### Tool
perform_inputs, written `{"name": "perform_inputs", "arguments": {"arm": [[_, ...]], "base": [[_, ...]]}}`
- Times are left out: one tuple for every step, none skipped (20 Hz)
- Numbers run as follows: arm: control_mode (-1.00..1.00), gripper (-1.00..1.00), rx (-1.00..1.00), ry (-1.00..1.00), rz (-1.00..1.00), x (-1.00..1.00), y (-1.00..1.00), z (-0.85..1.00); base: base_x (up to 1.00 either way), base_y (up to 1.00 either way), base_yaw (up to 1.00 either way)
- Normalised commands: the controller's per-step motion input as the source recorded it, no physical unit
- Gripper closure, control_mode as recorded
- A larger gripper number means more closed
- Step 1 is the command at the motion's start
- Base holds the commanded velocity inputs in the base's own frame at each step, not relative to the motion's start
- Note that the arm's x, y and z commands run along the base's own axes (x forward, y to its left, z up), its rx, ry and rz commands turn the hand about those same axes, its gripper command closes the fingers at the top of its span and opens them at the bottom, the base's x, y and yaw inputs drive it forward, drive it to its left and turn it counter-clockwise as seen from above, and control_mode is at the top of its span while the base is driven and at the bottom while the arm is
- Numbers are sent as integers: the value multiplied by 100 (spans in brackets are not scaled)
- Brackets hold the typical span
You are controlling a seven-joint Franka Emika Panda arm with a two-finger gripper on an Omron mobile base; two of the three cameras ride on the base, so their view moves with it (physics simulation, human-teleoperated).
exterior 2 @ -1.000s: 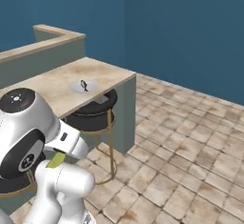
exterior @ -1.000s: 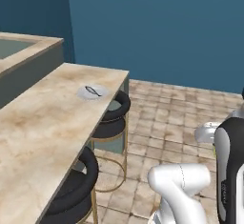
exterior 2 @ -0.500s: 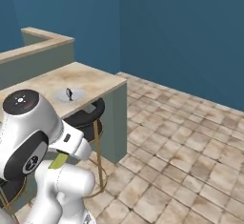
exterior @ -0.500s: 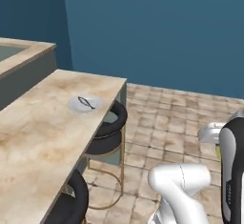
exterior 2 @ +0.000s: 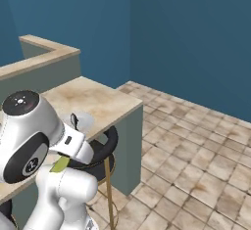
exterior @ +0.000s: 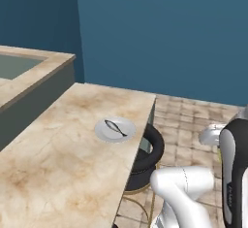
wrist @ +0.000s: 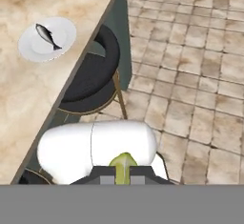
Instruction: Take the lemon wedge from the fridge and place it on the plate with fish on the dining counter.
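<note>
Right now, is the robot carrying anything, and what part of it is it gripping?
Yes: the lemon wedge, pinched at its lower end in the tool, its pointed tip sticking out.

The lemon wedge is pinched in the tool. A white plate bearing a dark fish is seen near the desk edge, above a black stool.

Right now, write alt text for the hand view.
A yellow-green lemon wedge sits pinched between the gripper tips. Up left, a white plate holding a small dark fish rests on the marbled counter, above a black stool.
</note>
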Motion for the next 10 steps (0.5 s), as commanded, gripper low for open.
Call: {"name": "perform_inputs", "arguments": {"arm": [[100, 100, 0, 0, 0, 0, 0, 0], [100, 100, 0, 0, 0, 0, 0, 0], [-100, 100, -2, 0, 0, 100, 100, 0], [-100, 100, -1, 0, 0, 100, 100, 0], [-100, 100, 0, 0, 0, 100, 96, 0], [-100, 100, 0, 0, 0, 100, 95, 0], [-100, 100, 0, 0, 0, 100, 94, 0], [-100, 100, 0, 0, 0, 100, 77, 0], [-100, 100, 0, 0, 0, 100, 60, 0], [-100, 100, 0, 0, 0, 100, 51, 0]], "base": [[100, 100, 0], [100, 100, 0], [0, 0, 0], [0, 0, 0], [0, 0, 0], [0, 0, 0], [0, 0, 0], [0, 0, 0], [0, 0, 0], [0, 0, 0]]}}
